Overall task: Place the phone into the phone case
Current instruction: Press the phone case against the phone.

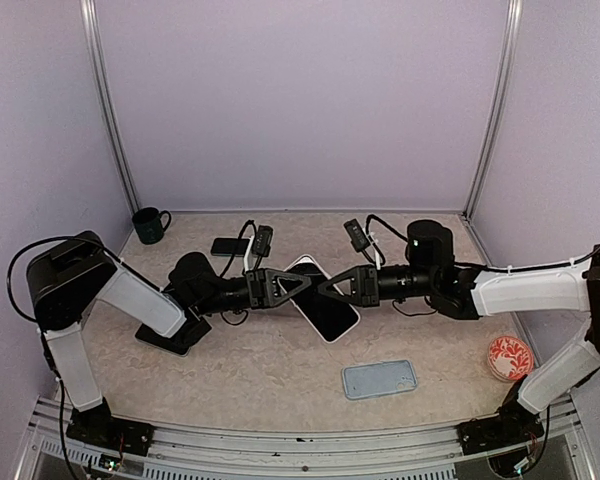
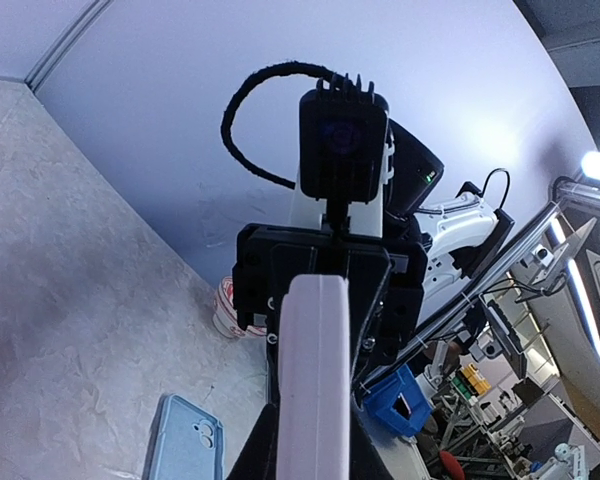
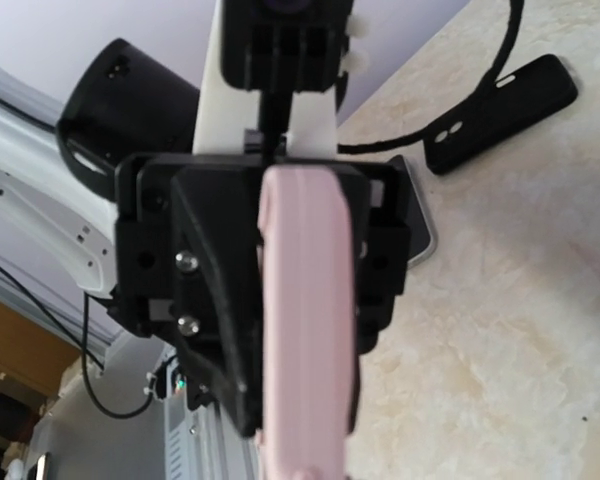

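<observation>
Holding the phone [image 1: 321, 299] between both arms above the table [image 1: 250, 370]: left gripper [image 1: 298, 284] and right gripper [image 1: 328, 287] are each clamping an opposite edge. Looks like a mid-air handover or regrasp, with seating not yet started; the blue phone case [image 1: 379, 379] is lying below the right gripper, well apart, so next one arm is needing to release and the other carry the phone down to it

A dark green mug [image 1: 151, 225] is seen upright in the upper left of the top view, on the beige marbled worktop [image 1: 250, 375] near the back wall. A small round dish with a red and white pattern [image 1: 509, 357] is seen at the lower right. A flat black object [image 1: 228, 245] lies right of the mug, and another dark slab [image 1: 170, 339] at the left.
</observation>
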Available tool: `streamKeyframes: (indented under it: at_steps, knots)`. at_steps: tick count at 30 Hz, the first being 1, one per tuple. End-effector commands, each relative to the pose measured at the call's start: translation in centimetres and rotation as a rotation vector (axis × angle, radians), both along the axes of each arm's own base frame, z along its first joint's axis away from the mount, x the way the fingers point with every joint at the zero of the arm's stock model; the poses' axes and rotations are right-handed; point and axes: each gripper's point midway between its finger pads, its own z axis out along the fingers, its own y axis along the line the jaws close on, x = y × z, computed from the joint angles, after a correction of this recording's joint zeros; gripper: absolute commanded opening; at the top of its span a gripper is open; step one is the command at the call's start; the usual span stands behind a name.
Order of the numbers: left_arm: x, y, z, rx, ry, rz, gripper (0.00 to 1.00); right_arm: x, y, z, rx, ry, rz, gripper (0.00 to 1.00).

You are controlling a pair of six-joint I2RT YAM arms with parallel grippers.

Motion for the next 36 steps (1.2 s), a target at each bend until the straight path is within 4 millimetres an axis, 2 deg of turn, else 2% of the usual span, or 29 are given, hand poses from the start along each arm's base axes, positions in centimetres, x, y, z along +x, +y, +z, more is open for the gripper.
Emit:
streamKeyframes:
  at_steps: [1, 6, 9, 17, 23, 36]
  knots:
    - [0.2, -0.3, -0.3, 0.011, 0.020, -0.011, 0.00, 0.1, 0.7, 2.0, -0.008, -0.096, 0.030, 0.09]
    - [-0.5, 0.2, -0.6, 0.034, -0.002, -0.059, 0.00, -0.9, 1.0, 2.6, -0.064, -0.105, 0.127, 0.33]
    - [-1.0, 0.7, -0.9, 0.051, -0.014, -0.087, 0.00, -1.3, 0.6, 2.9, -0.088, -0.095, 0.170, 0.40]
    - [-2.8, 1.4, -1.0, 0.095, -0.096, -0.152, 0.00, -1.8, -0.9, 2.6, -0.076, -0.013, 0.247, 0.39]
    - [-3.3, 1.6, -0.8, 0.108, -0.129, -0.168, 0.00, -1.8, -1.2, 2.4, -0.075, 0.010, 0.256, 0.36]
    - [-3.6, 1.7, -0.7, 0.103, -0.138, -0.178, 0.00, -1.5, -0.6, -0.5, -0.147, 0.047, 0.224, 0.43]
